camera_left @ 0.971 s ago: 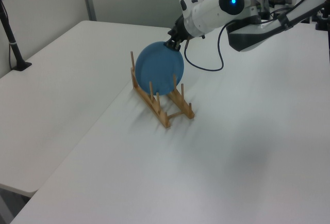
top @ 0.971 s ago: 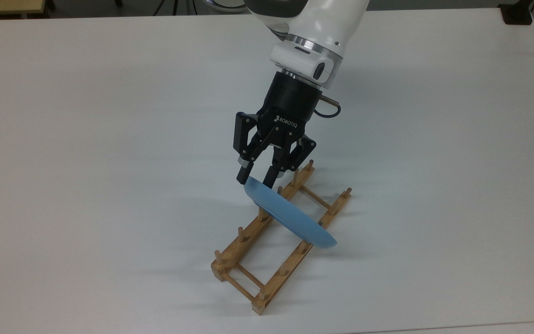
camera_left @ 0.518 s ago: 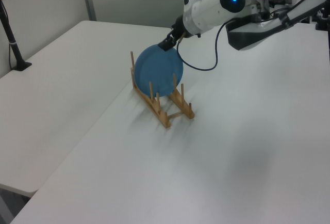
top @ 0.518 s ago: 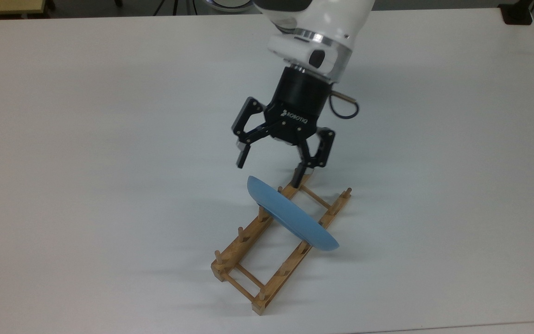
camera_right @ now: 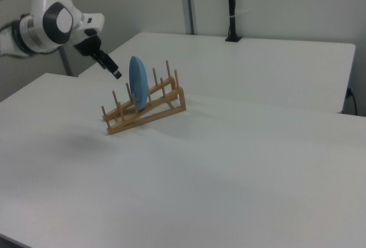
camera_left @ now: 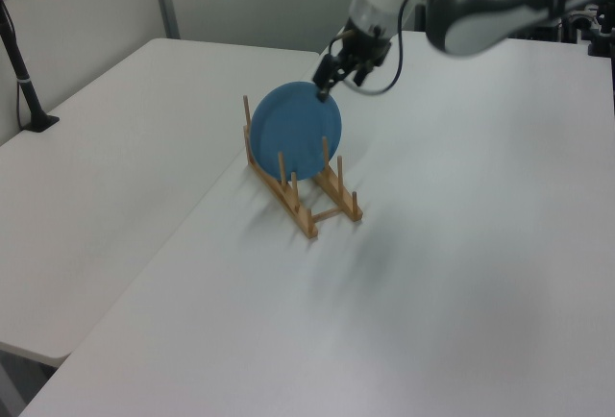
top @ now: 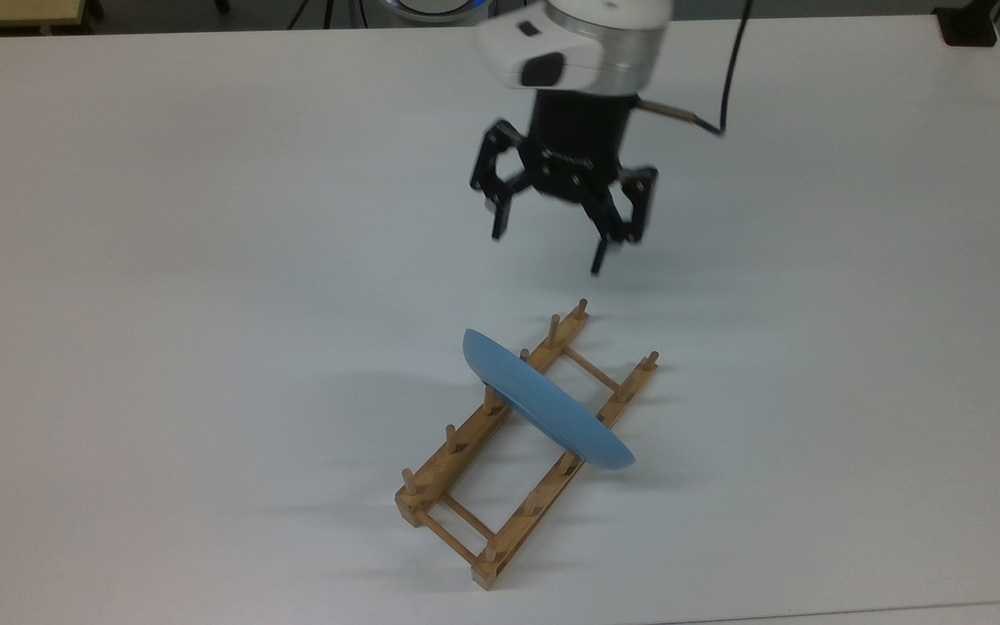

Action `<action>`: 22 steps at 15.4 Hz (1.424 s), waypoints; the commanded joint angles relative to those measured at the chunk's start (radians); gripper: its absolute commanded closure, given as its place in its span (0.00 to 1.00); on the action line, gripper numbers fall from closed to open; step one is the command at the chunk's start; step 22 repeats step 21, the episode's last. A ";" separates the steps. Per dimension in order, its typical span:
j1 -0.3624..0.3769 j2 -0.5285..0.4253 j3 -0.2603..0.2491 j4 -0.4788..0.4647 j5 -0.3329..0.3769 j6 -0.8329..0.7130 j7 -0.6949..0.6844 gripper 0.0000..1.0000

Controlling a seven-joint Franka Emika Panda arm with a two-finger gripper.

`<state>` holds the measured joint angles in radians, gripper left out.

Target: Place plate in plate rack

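The light-blue plate [top: 543,404] stands on edge in the wooden plate rack [top: 457,444], between the pegs near the rack's middle, leaning a little. Nothing holds it. My gripper [top: 547,250] hangs open and empty above the table, beyond the rack's far end in the top view. In the left view the plate [camera_left: 296,131] faces the camera in the rack [camera_left: 307,215], and the gripper [camera_left: 338,81] is just above its upper rim, apart from it. The right view has the plate [camera_right: 138,82] edge-on in the rack [camera_right: 154,114], with the gripper [camera_right: 114,72] to its left.
The rack sits on a wide white table [top: 205,260]. A black clamp post [camera_left: 29,100] stands at the far left edge in the left view, and a black pole [camera_right: 231,8] stands at the back of a second table in the right view.
The gripper let go of the plate's rim, opened, and moved away from the rack. The plate stayed standing between the pegs.
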<state>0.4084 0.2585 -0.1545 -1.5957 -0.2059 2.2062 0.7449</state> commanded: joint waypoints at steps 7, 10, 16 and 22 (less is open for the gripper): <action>-0.276 -0.218 0.067 -0.064 0.217 -0.465 -0.672 0.00; -0.338 -0.263 0.082 -0.099 0.217 -0.489 -0.753 0.00; -0.332 -0.257 0.049 -0.083 0.212 -0.517 -0.740 0.00; -0.341 -0.246 0.049 -0.052 0.215 -0.553 -0.716 0.00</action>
